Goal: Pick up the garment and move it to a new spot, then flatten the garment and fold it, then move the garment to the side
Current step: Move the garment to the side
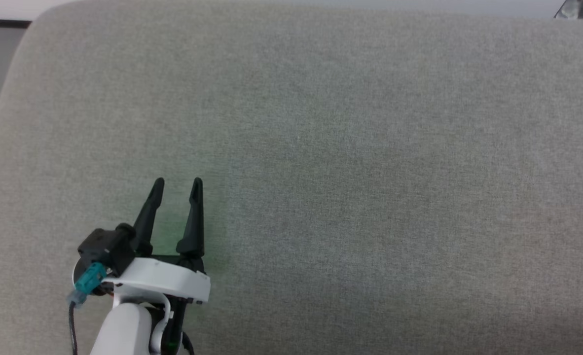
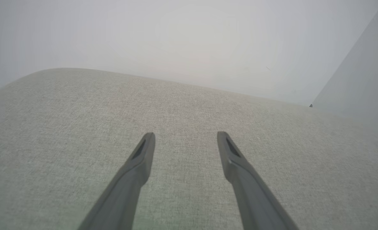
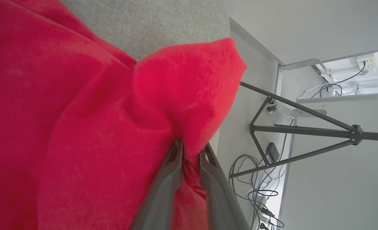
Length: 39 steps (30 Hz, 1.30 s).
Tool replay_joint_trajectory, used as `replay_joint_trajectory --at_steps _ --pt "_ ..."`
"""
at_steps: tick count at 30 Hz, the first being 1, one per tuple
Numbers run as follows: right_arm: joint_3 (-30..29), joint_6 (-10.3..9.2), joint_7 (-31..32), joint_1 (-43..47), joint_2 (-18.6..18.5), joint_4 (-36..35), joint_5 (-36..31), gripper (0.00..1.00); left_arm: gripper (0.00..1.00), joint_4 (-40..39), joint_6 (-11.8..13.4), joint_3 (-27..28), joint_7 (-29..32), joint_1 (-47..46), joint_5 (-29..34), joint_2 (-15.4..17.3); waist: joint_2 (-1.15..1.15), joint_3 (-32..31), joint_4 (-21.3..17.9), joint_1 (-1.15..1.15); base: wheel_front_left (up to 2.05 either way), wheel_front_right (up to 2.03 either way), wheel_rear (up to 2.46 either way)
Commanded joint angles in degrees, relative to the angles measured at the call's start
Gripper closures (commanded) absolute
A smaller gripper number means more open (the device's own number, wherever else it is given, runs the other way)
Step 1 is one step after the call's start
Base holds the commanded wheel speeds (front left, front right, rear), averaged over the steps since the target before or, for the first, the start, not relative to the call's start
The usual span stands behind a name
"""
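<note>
The right claw [image 3: 192, 145] has its two fingers nearly together, with only a narrow gap, and a fold of the garment [image 3: 80, 127] is pinched between them. From this grip the red cloth spreads out in loose bunches, with deep creases and no neat edge to see. It lies at the border of the grey fabric surface [image 3: 163, 28], next to a dark stand [image 3: 304, 131] and some cables [image 3: 256, 166] on the floor. The left claw [image 1: 178, 182] is wide open and holds nothing. It hovers low over a bare part of the same surface. The task seems to be in its first step, taking the garment to a new spot. The flattening, the folding and the move to the side appear not yet done, because the cloth is crumpled.
</note>
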Motion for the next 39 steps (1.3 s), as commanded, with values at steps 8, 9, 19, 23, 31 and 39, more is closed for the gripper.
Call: replay_joint_trajectory --at_steps 8,9,19,23,31,39 --pt "-1.21 -0.09 -1.9 -2.54 3.75 5.55 -0.46 0.0 0.0 0.92 -0.13 1.02 0.04 2.43 -0.3 1.14 0.0 -4.7 -0.42 0.0 0.0 0.0 0.0" --pt "-1.11 -0.09 -2.31 -2.41 4.0 5.72 -0.43 0.0 0.0 1.02 -0.13 1.13 0.04 2.86 -0.33 1.23 0.0 -5.28 -0.65 0.0 0.0 0.0 0.0" --pt "-2.68 -0.09 -14.69 1.53 9.06 4.14 -1.71 0.0 0.0 1.36 -0.14 1.93 0.03 6.05 -0.54 2.29 0.0 -11.6 -3.18 0.0 0.0 0.0 0.0" --pt "-3.69 -0.09 -23.55 3.8 13.06 2.47 -3.43 0.0 0.0 1.39 -0.13 2.51 0.04 7.45 -0.47 2.56 0.0 -14.3 -4.5 0.0 0.0 0.0 0.0" --pt "-9.24 -0.09 -41.01 9.5 24.35 -0.25 -9.92 0.0 0.0 1.06 -0.13 3.5 0.04 9.65 0.26 2.74 0.0 -18.52 -6.53 0.0 0.0 0.0 0.0" --pt "-16.07 -0.09 -48.07 17.93 34.97 -6.35 -15.97 0.0 0.0 1.68 -0.13 3.96 0.04 10.09 1.02 3.37 0.0 -21.03 -6.43 0.0 0.0 0.0 0.0"
